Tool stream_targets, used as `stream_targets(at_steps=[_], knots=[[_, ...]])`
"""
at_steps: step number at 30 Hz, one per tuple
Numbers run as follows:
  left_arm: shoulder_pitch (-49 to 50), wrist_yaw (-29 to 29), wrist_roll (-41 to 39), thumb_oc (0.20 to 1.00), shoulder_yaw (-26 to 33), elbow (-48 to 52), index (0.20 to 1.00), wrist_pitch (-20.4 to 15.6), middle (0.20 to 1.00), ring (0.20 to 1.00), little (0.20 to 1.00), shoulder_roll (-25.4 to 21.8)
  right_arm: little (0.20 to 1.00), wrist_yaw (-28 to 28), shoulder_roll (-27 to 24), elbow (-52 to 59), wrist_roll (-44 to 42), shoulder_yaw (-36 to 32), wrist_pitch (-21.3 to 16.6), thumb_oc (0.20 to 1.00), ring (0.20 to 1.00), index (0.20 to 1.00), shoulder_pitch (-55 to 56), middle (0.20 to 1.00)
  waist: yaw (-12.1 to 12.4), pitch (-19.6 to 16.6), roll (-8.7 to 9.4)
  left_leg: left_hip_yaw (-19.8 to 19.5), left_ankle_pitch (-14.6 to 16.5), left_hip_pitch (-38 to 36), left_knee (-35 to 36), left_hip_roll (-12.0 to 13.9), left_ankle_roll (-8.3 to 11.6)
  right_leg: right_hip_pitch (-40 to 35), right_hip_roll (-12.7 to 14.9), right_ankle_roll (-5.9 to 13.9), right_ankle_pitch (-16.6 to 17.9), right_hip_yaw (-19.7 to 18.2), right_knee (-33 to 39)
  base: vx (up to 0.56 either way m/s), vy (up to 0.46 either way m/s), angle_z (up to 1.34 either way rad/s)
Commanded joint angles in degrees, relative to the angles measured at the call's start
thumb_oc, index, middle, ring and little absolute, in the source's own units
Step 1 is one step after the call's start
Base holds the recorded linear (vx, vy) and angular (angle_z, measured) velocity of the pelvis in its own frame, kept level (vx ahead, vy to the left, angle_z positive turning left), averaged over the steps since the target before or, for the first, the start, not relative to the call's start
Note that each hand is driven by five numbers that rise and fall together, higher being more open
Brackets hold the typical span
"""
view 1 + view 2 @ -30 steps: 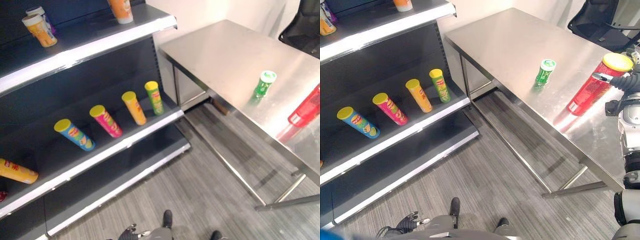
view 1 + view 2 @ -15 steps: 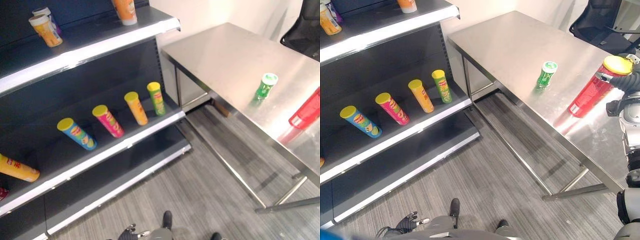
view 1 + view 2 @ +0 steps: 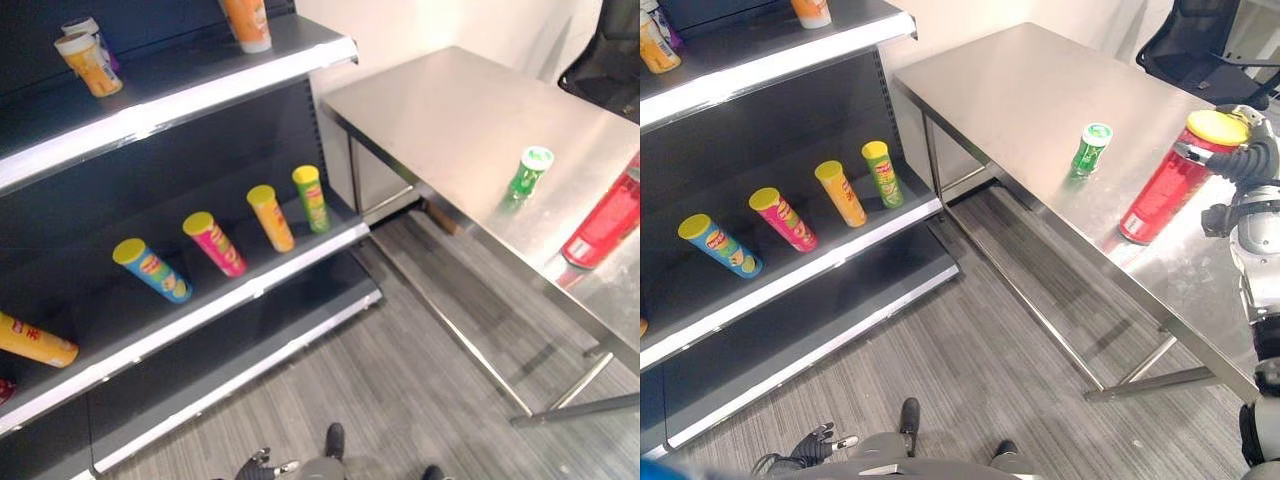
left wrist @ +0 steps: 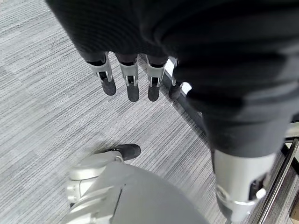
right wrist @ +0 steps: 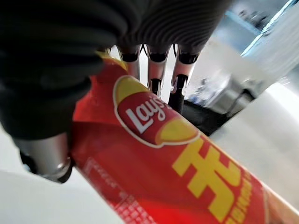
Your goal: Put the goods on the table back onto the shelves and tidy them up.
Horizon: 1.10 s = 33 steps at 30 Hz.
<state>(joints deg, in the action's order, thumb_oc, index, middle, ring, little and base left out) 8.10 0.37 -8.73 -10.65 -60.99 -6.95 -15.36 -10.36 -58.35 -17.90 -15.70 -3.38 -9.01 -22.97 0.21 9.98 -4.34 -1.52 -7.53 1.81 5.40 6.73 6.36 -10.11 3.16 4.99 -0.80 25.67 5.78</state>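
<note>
The right hand's fingers [image 5: 154, 77] are curling round the top of the red can [image 3: 1165, 180], and the thumb is pressing on the other side, so the right hand [image 3: 1240, 165] is gripping the can near its yellow lid. The can is leaning, and I cannot tell if its bottom is touching the steel table [image 3: 1040, 90] or is just above it. The left hand [image 4: 131, 81] is hanging down over the floor with its fingers straight and loose, holding nothing. To do this step well, I think the robot is needing a firm squeeze, because a grip so near the top lets the long can swing. Lifting it straight up first would be best, so the bottom is not dragging on the table. A small green can [image 3: 1091, 147] is standing on the table well apart from the red one, so it is not in the way. The shelf [image 3: 300, 255] is off to the robot's left, across the floor. Four cans are standing there in a row: blue [image 3: 152, 270], pink [image 3: 213, 243], orange [image 3: 269, 217] and green [image 3: 311, 197]. I think a good spot for the red can is a bare bit of shelf next to that row.
</note>
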Motion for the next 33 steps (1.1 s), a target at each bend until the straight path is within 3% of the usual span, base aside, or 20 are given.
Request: stream_targets(at_steps=[1, 4, 6, 12, 14, 16, 18, 20, 24, 27, 28, 30, 33], knots=[[-2.47, 1.0, -0.38, 1.0, 0.0, -0.1, 1.0, -0.64, 1.0, 1.0, 1.0, -2.35, 0.2, -1.86, -0.52, 5.87, 0.76, -2.29, -6.48, 0.2, 0.2, 0.2, -4.66, 0.2, 2.15, -0.09, 3.5, 6.47, 5.05, -6.63, -0.45, 4.11, 4.75, 0.88, 1.01, 1.41, -6.4, -3.05, -0.78, -0.01, -0.055, -0.09], [-2.15, 0.97, -0.59, 1.0, 0.58, 0.41, 1.0, -0.69, 1.0, 1.0, 1.0, -2.24, 0.2, -0.96, 0.37, 10.15, 1.63, -2.09, -6.78, 0.2, 0.2, 0.2, -4.28, 0.2, 2.54, 0.03, 3.47, 6.37, 4.65, -6.77, -0.6, 4.49, 5.05, 0.61, 0.72, 1.14, -6.72, -3.02, -0.78, -0.02, -0.049, -0.07], [-2.0, 1.24, -1.44, 1.0, 1.3, 0.97, 1.0, -0.72, 1.0, 1.0, 1.0, -1.64, 0.2, 0.62, 1.73, 16.03, 2.05, -0.38, -7.35, 0.2, 0.2, 0.2, -4.95, 0.2, 3.57, 0.7, 3.03, 5.32, 2.41, -5.53, -0.7, 5.34, 5.89, 0.73, 0.16, 0.8, -7.21, -2.31, -0.78, -0.08, -0.067, -0.02], [-2.83, 1.23, -2.11, 1.0, 0.68, 1.88, 1.0, -1.0, 1.0, 1.0, 1.0, -1.34, 0.2, 1.91, 1.48, 19.48, 2.53, 2.0, -7.39, 0.2, 0.2, 0.2, -6.37, 0.2, 4.5, 2.03, 2.94, 3.84, 0.28, -1.21, -1.64, 5.01, 6.22, 1.39, 0.96, 0.56, -7.23, 0.49, -0.78, -0.1, -0.011, 0.28], [-2.86, 1.08, -2.36, 1.0, 0.78, 2.01, 1.0, -0.99, 1.0, 1.0, 1.0, -1.18, 0.2, 2.07, 0.61, 20.3, 4.96, 3.86, -6.77, 0.2, 0.2, 0.2, -6.84, 0.2, 4.9, 2.51, 2.82, 7.5, 0.23, -0.83, -2.15, 7.01, 6.13, 1.38, 2.35, 0.54, -7.08, 3.18, -0.78, -0.07, 0.088, 0.7], [-2.72, 1.14, -2.46, 1.0, 1.15, 1.95, 1.0, -1.01, 1.0, 1.0, 1.0, -1.07, 0.2, 2.04, 0.62, 20.2, 5.74, 4.35, -6.41, 0.2, 0.2, 0.2, -6.77, 0.2, 4.78, 2.38, 2.68, 8.66, -0.03, -1.35, -1.87, 8.01, 6.17, 1.37, 2.8, 0.65, -6.81, 3.77, -0.78, -0.02, 0.125, 0.8], [-2.78, 1.77, -2.96, 1.0, 2.35, 1.23, 1.0, -1.11, 1.0, 1.0, 1.0, -0.97, 0.2, 2.15, 1.43, 20.87, 6.4, 3.97, -5.96, 0.2, 0.2, 0.2, -5.25, 0.2, 4.09, 2.17, 2.38, 11.94, -2.7, -2.86, -1.53, 12.44, 7.05, 1.07, 4.79, 1.25, -5.42, 6.13, -0.87, 0.0, 0.219, 0.75], [-2.57, 1.85, -3.18, 1.0, 3.06, 1.22, 1.0, -1.14, 1.0, 1.0, 1.0, -1.13, 0.2, 2.39, 1.47, 21.56, 6.78, 3.26, -5.6, 0.2, 0.2, 0.2, -3.67, 0.2, 3.44, 1.71, 2.05, 13.08, -4.64, -4.05, -1.23, 14.83, 8.33, 0.41, 5.66, 1.93, -6.02, 6.38, -1.16, 0.05, 0.216, 0.72], [-2.16, 1.77, -3.39, 1.0, 3.73, 1.62, 1.0, -1.08, 1.0, 1.0, 1.0, -1.32, 0.2, 2.93, 1.62, 22.61, 6.9, 0.91, -5.27, 0.2, 0.2, 0.2, -0.57, 0.2, 2.72, 0.94, 1.43, 14.88, -5.8, -5.4, -1.14, 16.54, 8.64, 0.62, 7.63, 2.76, -4.93, 8.02, -2.24, 0.0, 0.266, 0.57], [-2.12, 1.23, -2.09, 1.0, 3.73, 0.51, 1.0, -0.39, 1.0, 1.0, 1.0, -1.55, 0.2, 3.2, 3.38, 23.07, 7.42, -1.57, -4.62, 0.2, 0.2, 0.2, 2.16, 0.2, 2.49, -0.47, 1.23, 16.26, -0.34, -5.96, -1.2, 15.24, 8.05, 0.7, 10.55, 4.35, -3.34, 9.48, -4.17, 0.03, 0.376, 0.79], [-2.29, 0.74, -1.11, 1.0, 3.25, 0.3, 1.0, 0.0, 1.0, 1.0, 1.0, -1.94, 0.2, 3.33, 4.66, 24.12, 7.86, -3.21, -4.08, 0.2, 0.2, 0.2, 4.21, 0.2, 2.79, -0.67, 2.04, 16.44, 2.68, -5.65, -2.48, 12.95, 6.71, 0.11, 13.5, 5.34, -2.31, 10.47, -5.72, 0.06, 0.512, 0.71], [-2.75, 0.49, 0.2, 1.0, 3.15, -0.36, 1.0, 0.29, 1.0, 1.0, 1.0, -2.02, 0.2, 3.51, 6.2, 24.61, 9.31, -4.21, -3.33, 0.2, 0.2, 0.2, 6.2, 0.2, 2.97, -1.04, 3.05, 16.21, 5.62, -5.84, -2.42, 10.09, 5.04, -0.32, 16.75, 6.78, -0.68, 11.25, -6.93, 0.05, 0.499, 0.82], [-3.29, 0.21, 1.83, 1.0, 3.71, -0.48, 1.0, 0.45, 1.0, 1.0, 1.0, -3.31, 0.2, 3.35, 8.67, 26.13, 11.69, -5.51, -2.45, 0.2, 0.2, 0.2, 8.13, 0.2, 3.39, -1.39, 5.29, 15.84, 9.69, -6.42, -1.35, 2.78, 0.61, 0.88, 23.81, 9.2, 3.53, 11.37, -10.94, 0.04, 0.52, 0.36]])
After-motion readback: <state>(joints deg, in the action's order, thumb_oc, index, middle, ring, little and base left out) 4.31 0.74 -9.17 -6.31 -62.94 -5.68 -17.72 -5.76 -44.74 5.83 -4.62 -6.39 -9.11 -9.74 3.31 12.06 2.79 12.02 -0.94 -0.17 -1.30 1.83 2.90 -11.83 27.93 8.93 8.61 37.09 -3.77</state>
